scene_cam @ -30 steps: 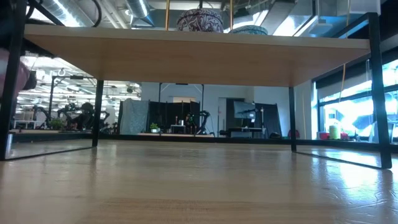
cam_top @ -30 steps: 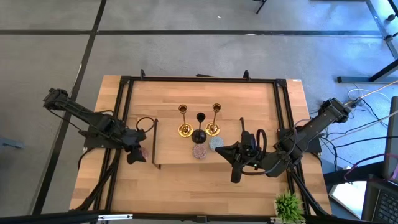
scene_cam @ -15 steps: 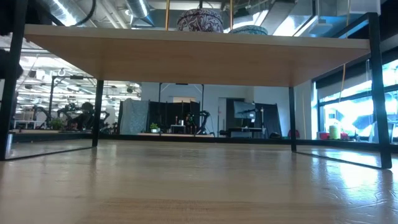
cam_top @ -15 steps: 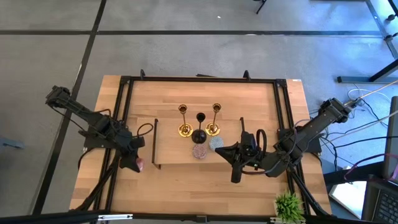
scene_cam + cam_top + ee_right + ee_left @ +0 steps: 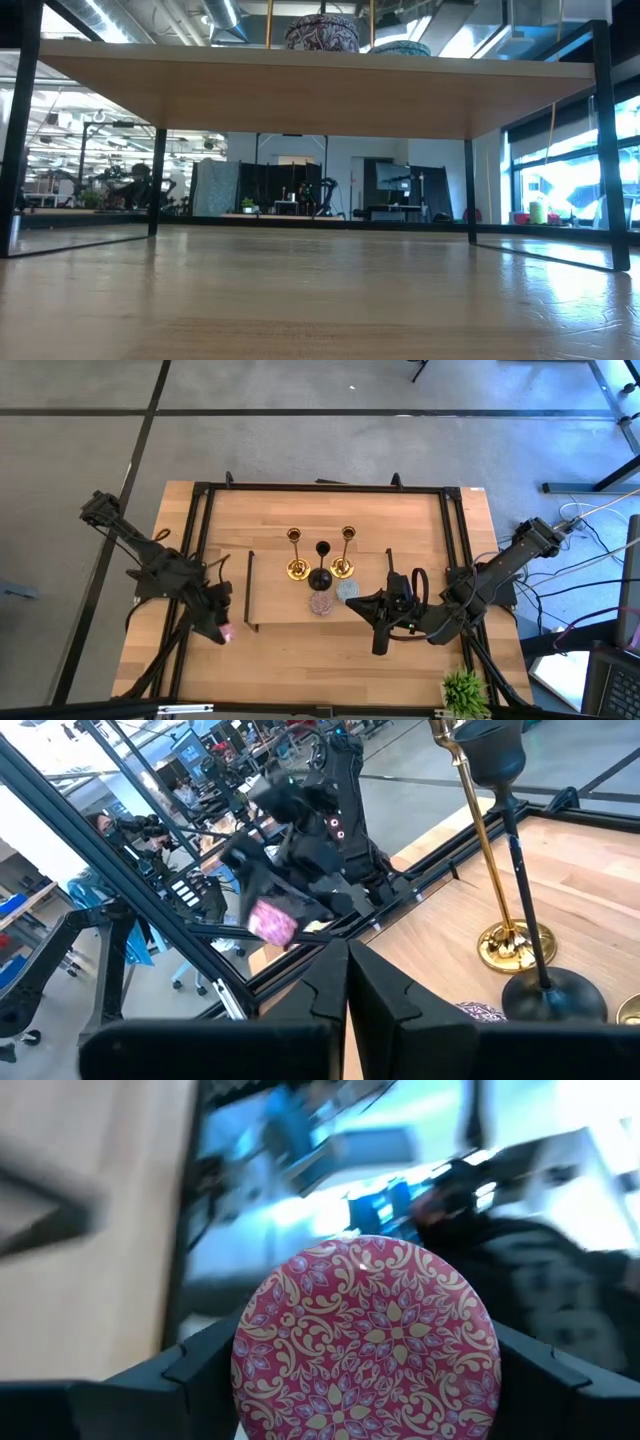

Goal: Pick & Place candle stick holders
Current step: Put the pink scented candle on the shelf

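Observation:
My left gripper point(image 5: 220, 626) hangs over the table's left part, beside the board's left rail. It is part open, holding the small pink round candle stick holder point(image 5: 365, 1338), which also shows far off in the right wrist view point(image 5: 272, 923). Two gold stems point(image 5: 296, 555) point(image 5: 345, 552) and a black stem point(image 5: 321, 567) stand on their round feet on the wooden board point(image 5: 280, 605). A mauve round point(image 5: 320, 603) and a pale blue round point(image 5: 347, 590) sit in front of them. My right gripper point(image 5: 358, 601) hovers shut by the board's right end, holding nothing. My left gripper pinches the pink round between its two fingers point(image 5: 190, 1370), which sit on opposite sides of its rim point(image 5: 243, 1365). Its flat patterned face point(image 5: 365, 1320) is turned back toward the wrist. The round is lifted clear of the table.
The board is a raised shelf on black end rails point(image 5: 160, 170), with free table under it. The mauve round point(image 5: 322, 32) and the pale blue round point(image 5: 400, 47) show on top of it. A black frame point(image 5: 200, 510) edges the table. A small green plant point(image 5: 464, 690) stands at the near right corner.
My left gripper has carried the pink round up and toward the table's near edge, away from the board's left rail. It has tipped up from pointing steeply down to nearly level. The pink round has left the low view's left side.

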{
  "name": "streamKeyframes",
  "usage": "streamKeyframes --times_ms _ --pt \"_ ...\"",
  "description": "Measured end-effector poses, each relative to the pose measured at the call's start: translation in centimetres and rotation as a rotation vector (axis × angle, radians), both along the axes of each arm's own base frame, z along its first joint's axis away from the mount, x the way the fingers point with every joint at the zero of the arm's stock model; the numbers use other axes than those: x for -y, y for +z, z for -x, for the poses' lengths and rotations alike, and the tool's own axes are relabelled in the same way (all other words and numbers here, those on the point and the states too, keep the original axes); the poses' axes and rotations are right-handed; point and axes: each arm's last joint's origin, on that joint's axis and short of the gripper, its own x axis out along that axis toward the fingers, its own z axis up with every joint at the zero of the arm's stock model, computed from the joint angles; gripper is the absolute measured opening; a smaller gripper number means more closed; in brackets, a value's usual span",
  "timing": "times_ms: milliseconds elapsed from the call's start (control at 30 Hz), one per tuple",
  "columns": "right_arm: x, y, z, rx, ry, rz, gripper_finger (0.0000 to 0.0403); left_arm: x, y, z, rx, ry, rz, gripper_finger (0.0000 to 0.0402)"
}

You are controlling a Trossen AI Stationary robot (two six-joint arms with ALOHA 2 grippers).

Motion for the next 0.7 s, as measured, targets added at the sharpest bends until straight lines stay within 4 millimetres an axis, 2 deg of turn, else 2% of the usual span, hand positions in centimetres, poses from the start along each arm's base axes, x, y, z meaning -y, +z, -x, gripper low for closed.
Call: streamKeyframes --times_ms 167,300,433,600,700 --pt "0.1 0.1 -0.1 0.012 -0.010 -0.044 0.0014 0.1 1.6 -0.6 0.173 0.074 0.072 0.0294" --pt "0.6 0.0 -0.6 0.013 0.012 -0.123 0.0014 0.1 2.0 -1.2 0.232 0.120 0.074 0.0294" --pt "1.2 0.0 -1.1 0.015 0.036 -0.247 0.0014 0.2 3.4 -2.3 0.280 0.146 0.001 0.0294" --pt "1.6 -0.1 -1.5 0.008 0.058 -0.411 0.0014 0.2 6.8 -4.3 0.349 0.164 -0.152 0.0294" --pt "1.7 -0.2 -1.6 0.005 0.059 -0.521 0.0014 0.1 8.6 -5.2 0.327 0.163 -0.282 0.0294"
